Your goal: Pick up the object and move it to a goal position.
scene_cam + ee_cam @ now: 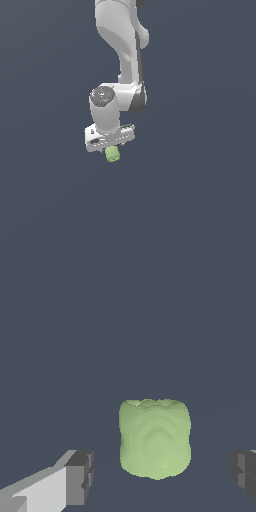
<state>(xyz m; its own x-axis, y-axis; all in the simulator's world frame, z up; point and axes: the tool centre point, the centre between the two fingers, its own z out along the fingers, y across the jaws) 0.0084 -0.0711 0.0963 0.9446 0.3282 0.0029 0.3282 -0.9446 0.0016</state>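
1. The jaws (162, 476) are standing wide open in the wrist view, with one dark grey pad (80, 476) on one side and the other pad at the opposite edge of the picture, and neither pad is touching anything.
2. The block (155, 438), a small light-green lump with rounded edges and a roughly cube-like shape, is sitting in the gap between the two pads, with clear space showing on both sides of it, so the jaws are gripping nothing.
3. In the exterior view the block (113, 154) is showing just below the white body of the jaws (111, 148), slightly toward the exterior view's right of that body's middle; the fingers themselves are too small there to make out.
4. The white hand is pointing downward over the block, and its flat crossbar is tilting a little, with the end on the exterior view's right sitting higher.
5. The arm (122, 45) is rising from the hand toward the top of the exterior view, with a round grey cap facing the camera at the wrist joint.
6. The bench (200, 200) is showing as a plain dark blue-grey surface all around; whether the block is resting on it cannot be told.
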